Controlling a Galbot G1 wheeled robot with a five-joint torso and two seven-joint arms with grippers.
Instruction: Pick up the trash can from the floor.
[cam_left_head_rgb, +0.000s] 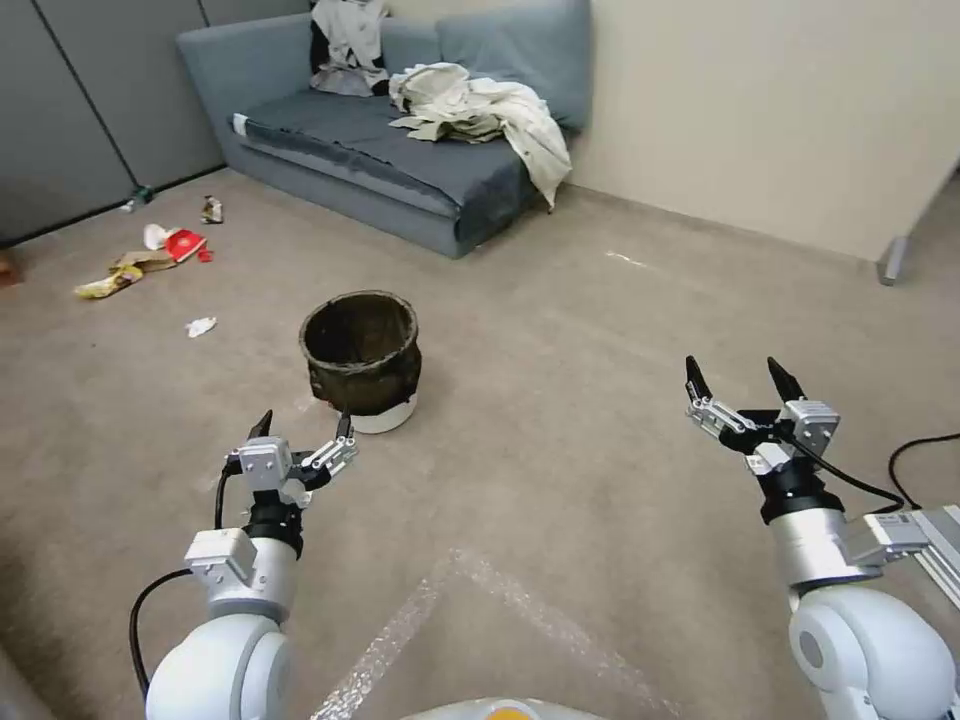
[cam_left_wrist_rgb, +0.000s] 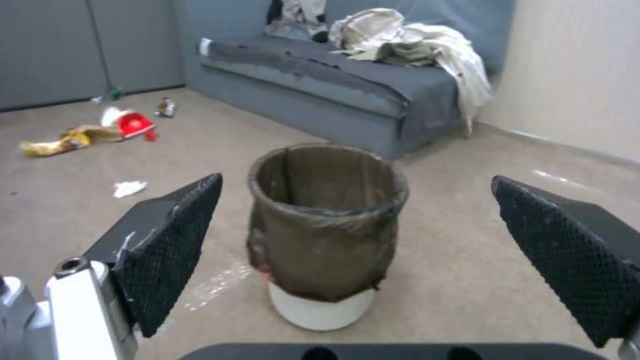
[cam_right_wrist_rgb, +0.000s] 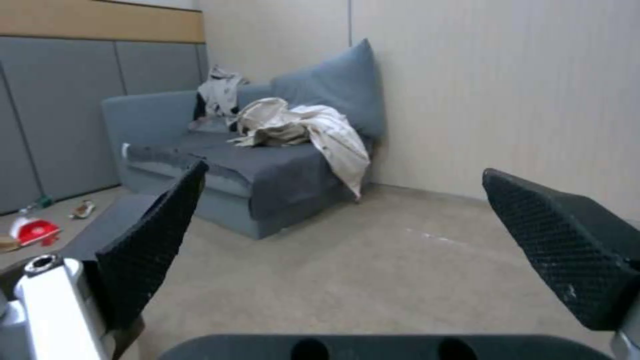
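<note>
From my remote station, the trash can (cam_left_head_rgb: 362, 358) stands upright on the floor (cam_left_head_rgb: 560, 520), a small round bin whose dark brown-black liner bag is folded over the rim and hangs down most of its sides, leaving a band of white base bare at the bottom. In the left wrist view the liner looks wrinkled and loose, and the can sits between the two black textured fingertips (cam_left_wrist_rgb: 170, 245) without touching either.

My left end effector (cam_left_head_rgb: 303, 426) hovers just short of the can, its jaws spread wide and holding nothing. My right end effector (cam_left_head_rgb: 742, 378) hangs well apart to the right over bare carpet, jaws equally wide, also empty.

The can's inside is dark; I cannot tell whether anything lies in it. Its far side is hidden from the head camera. Behind it stands a grey-blue sofa (cam_left_head_rgb: 400, 150) draped with pale clothing (cam_left_head_rgb: 480, 115), and scattered litter (cam_left_head_rgb: 150, 255) lies on the carpet to the left, too small to identify piece by piece. Faint pale tape marks (cam_left_head_rgb: 480, 600) cross the carpet near my base.
</note>
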